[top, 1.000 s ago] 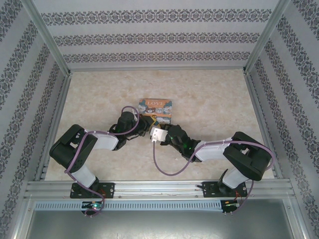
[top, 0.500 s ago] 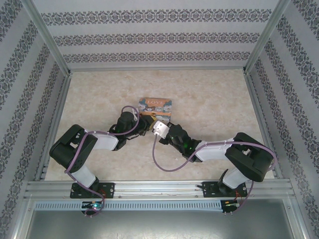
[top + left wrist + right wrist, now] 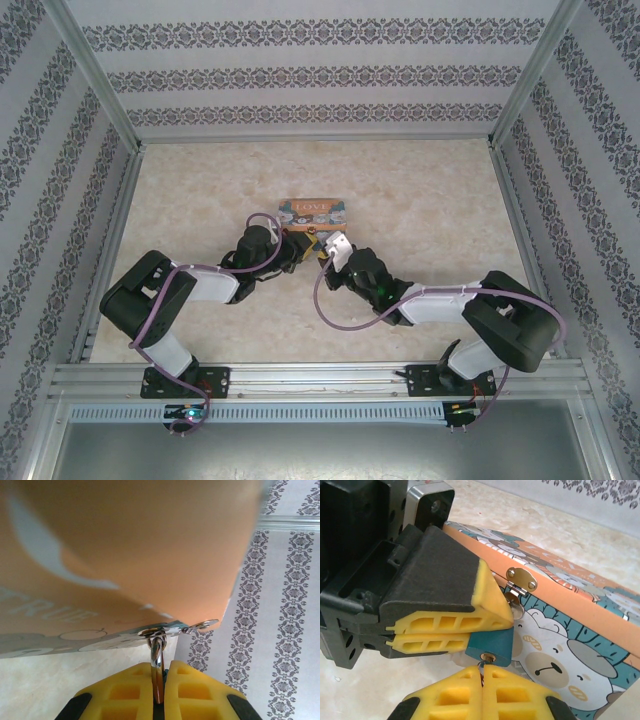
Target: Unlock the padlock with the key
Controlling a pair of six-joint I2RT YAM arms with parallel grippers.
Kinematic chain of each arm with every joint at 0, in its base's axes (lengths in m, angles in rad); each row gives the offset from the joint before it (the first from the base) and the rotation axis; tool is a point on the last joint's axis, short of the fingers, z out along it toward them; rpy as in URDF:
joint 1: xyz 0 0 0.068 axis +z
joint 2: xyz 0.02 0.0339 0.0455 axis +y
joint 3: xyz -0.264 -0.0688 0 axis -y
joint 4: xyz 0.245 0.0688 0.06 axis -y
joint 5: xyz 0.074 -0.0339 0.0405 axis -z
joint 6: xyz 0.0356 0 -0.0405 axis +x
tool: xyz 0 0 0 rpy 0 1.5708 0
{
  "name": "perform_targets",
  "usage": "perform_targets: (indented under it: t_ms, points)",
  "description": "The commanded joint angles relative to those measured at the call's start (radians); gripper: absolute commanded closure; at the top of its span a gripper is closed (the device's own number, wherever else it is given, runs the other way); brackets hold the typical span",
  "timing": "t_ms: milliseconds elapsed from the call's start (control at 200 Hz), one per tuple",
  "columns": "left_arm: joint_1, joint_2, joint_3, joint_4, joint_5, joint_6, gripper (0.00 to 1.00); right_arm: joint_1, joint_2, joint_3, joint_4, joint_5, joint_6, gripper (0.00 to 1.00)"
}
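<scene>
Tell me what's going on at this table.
Two robot arms are working on a small blue padlock hanging from the hasp of a decorated tin. The left hand clamps the padlock, while the right hand pinches the tiny key, mostly hidden between its fingers, at the keyhole in the lock's underside. The shackle is still through the hasp, so the lock is not yet off.

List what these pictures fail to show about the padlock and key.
- Key: right wrist view, nearly all buried between the pads of the shut right pincer; depth in the keyhole unreadable.
- Padlock body: left wrist view, hidden between the left pincer fingers below the shackle.
- Both: top view, too small, under the pincers.
- Tin: left wrist view, blurred, cut off by the edges.
</scene>
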Motion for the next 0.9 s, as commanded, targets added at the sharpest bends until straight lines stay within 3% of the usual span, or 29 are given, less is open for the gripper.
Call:
perform_targets:
  t_ms: [0,655,894]
  points:
    - [-0.029,0.015,-0.005,0.019,0.019,0.001,1.00,-0.040,-0.031,-0.010,0.082,-0.009,0.169,1.00]
    - [-0.058,0.067,0.007,0.057,-0.004,-0.014,1.00,-0.083,0.004,-0.025,0.077,-0.080,0.259,1.00]
    - [-0.060,0.066,0.007,0.053,-0.010,-0.013,0.91,-0.088,0.014,-0.019,0.068,-0.086,0.266,1.00]
